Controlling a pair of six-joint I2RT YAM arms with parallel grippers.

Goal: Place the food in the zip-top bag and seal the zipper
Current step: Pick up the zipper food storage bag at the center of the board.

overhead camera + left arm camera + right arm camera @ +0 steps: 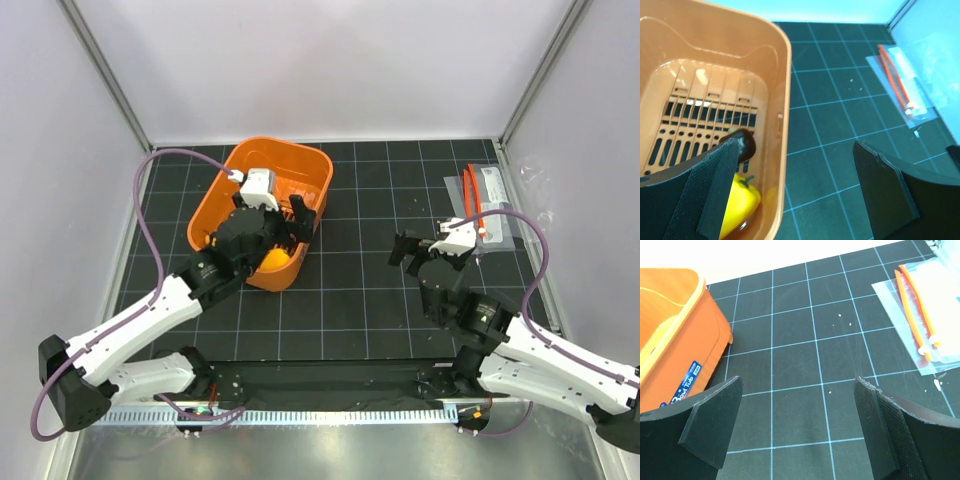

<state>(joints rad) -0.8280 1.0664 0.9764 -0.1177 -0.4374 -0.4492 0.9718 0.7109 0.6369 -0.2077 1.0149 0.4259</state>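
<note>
The left gripper is spread open high above the right wall of the orange basket, one finger over the inside and one over the black surface. The food is in the basket's lower corner: a yellow pepper and a dark round piece, half hidden behind that finger. The right gripper hangs open over bare surface. The bag lies flat at upper right; its zipper appears to be the left orange strip.
</note>
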